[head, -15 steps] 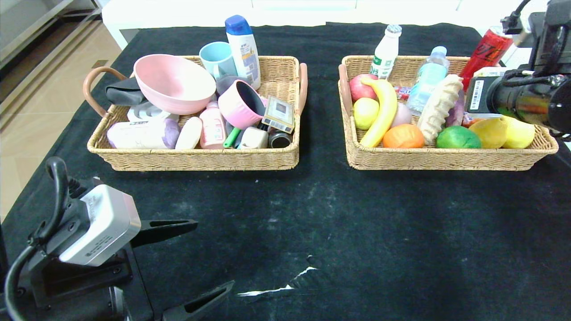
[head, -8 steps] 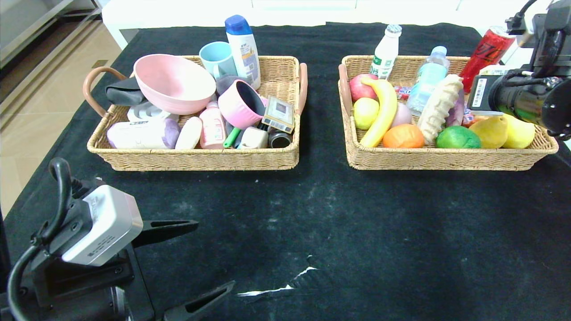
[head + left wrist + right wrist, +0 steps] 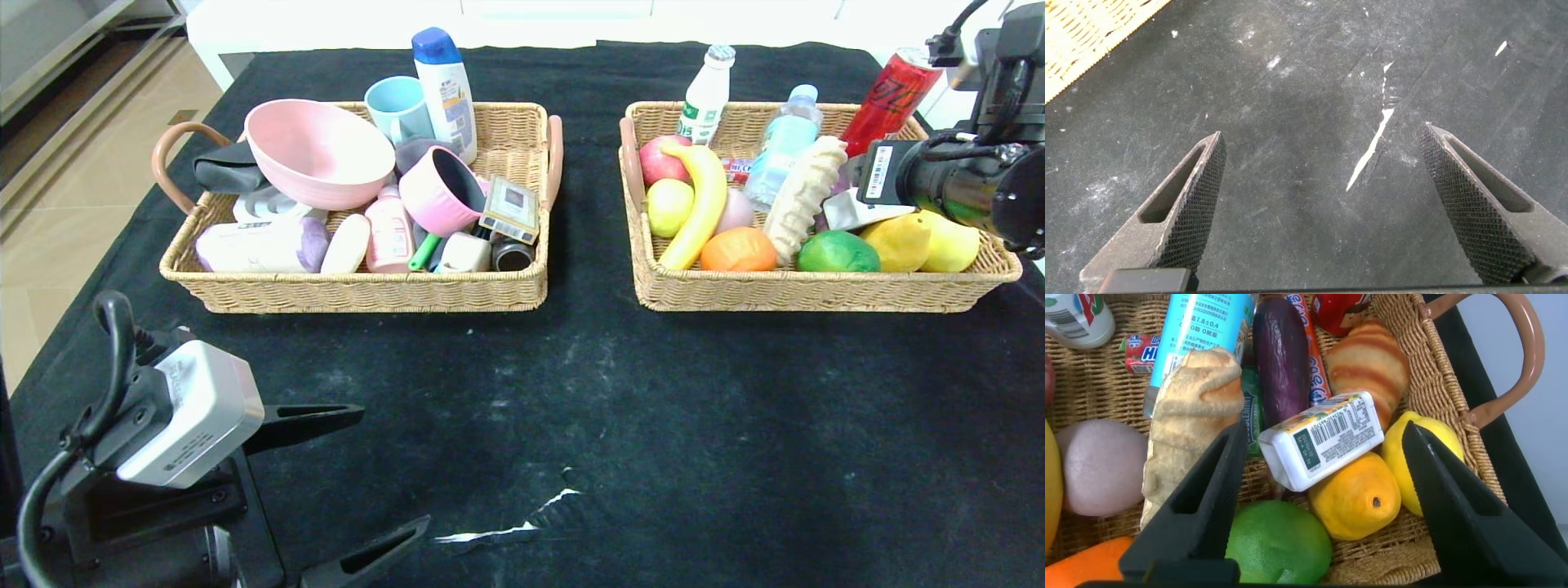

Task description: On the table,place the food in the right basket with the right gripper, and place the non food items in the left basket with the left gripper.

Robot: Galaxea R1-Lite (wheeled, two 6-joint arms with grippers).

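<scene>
My right gripper (image 3: 1324, 429) hangs open over the right basket (image 3: 816, 290), its arm (image 3: 963, 184) coming in from the right. Between and below its spread fingers (image 3: 1208, 498) the white box with barcode (image 3: 1327, 445) lies loose and tilted on the yellow and green fruit; the head view shows the box (image 3: 857, 214) too. The round orange fruit (image 3: 737, 250) rests at the basket's front. The left basket (image 3: 367, 290) holds the pink bowl (image 3: 318, 153), pink bottle (image 3: 389, 233), grey roll (image 3: 261, 245) and white bar (image 3: 346, 243). My left gripper (image 3: 392, 465) stands open and empty over the table (image 3: 653, 425).
The right basket also holds a banana (image 3: 702, 204), a green fruit (image 3: 837, 253), bottles and a red can (image 3: 890, 98). A blue cup (image 3: 397, 106) and a shampoo bottle (image 3: 446, 90) stand in the left basket. The cloth has a white tear (image 3: 506, 531) near the front.
The right gripper has opened and let go of the white box, which now lies on the fruit. The right arm has shifted slightly. The left arm has barely moved.
</scene>
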